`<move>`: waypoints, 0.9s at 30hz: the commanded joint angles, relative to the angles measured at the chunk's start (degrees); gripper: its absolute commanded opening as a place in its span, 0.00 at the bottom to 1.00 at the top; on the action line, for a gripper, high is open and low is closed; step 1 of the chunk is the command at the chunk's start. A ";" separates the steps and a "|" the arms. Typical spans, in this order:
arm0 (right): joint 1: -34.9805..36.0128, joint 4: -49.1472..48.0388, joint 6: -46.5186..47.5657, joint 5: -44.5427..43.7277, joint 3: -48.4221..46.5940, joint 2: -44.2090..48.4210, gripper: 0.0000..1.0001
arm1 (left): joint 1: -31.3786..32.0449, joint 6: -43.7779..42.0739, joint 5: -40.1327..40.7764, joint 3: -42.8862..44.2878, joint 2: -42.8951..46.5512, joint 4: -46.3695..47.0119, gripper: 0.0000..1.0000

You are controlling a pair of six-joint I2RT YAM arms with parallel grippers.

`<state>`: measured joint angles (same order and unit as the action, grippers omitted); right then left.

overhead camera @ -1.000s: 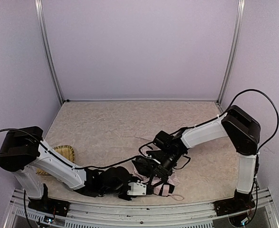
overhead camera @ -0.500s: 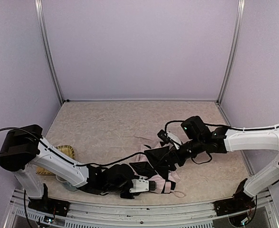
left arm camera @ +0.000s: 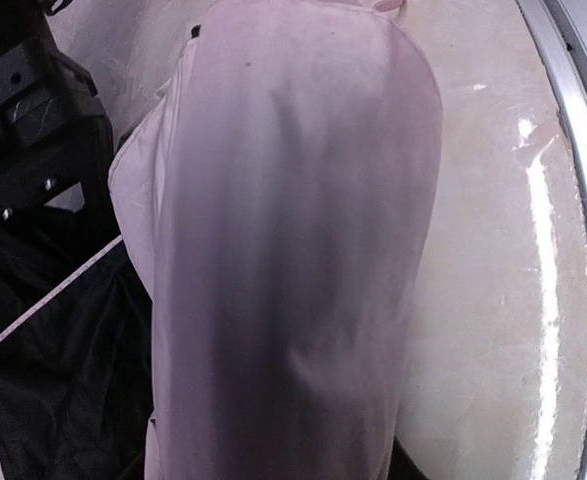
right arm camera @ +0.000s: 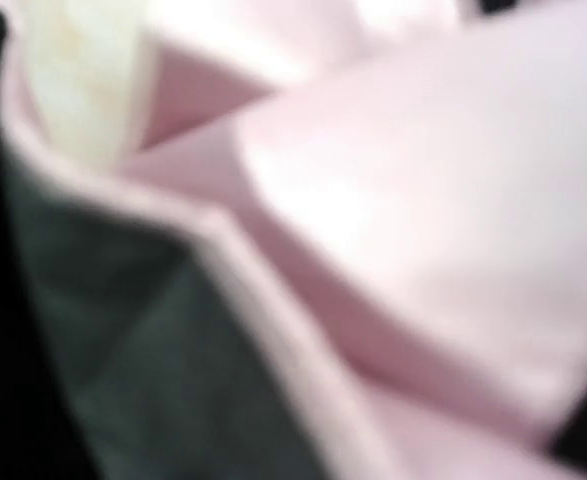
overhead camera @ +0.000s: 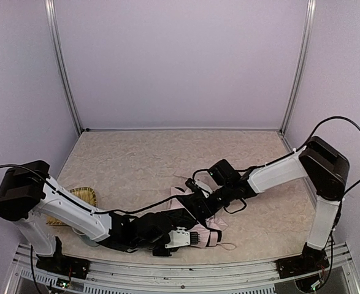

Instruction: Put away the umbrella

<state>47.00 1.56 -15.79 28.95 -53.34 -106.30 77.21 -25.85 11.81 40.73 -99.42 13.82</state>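
A: What's on the desk [overhead camera: 143, 159]?
B: Beige, crinkly top, metal rail [overhead camera: 229, 267] along near edge. Umbrella [overhead camera: 213, 222] lies crumpled by the front, centre-right, pink w/ black lining showing.
A: Anything else?
B: Woven basket [overhead camera: 84, 196], front left, well apart from it.

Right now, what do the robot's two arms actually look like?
The left arm and the right arm match. Each has smooth, rounded white shells along its links, a bulky black housing at the big joint, and black wrist parts. Thin black cables loop loosely off each arm. No readable markings show.
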 commanded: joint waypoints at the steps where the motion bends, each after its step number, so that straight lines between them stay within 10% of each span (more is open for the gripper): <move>1: 4.17 -9.21 0.80 9.69 -8.66 -7.66 0.02 | 1.55 -1.73 -5.61 -1.20 1.01 -6.08 0.27; 5: 4.41 -17.61 -3.41 12.34 -7.97 -9.45 0.06 | 0.31 -1.94 -10.25 0.27 2.12 -6.91 0.22; 17: -1.66 -14.85 -4.11 5.29 0.36 0.01 0.66 | -11.79 12.44 -36.86 5.16 -4.99 -18.24 0.07; 27: -3.54 -6.07 4.49 -8.87 13.36 26.55 0.72 | -16.23 14.70 -43.78 14.05 -13.61 -27.73 0.05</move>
<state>42.09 -8.84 -17.12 28.67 -44.23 -89.65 62.28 -14.39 -25.58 54.61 -107.46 -0.56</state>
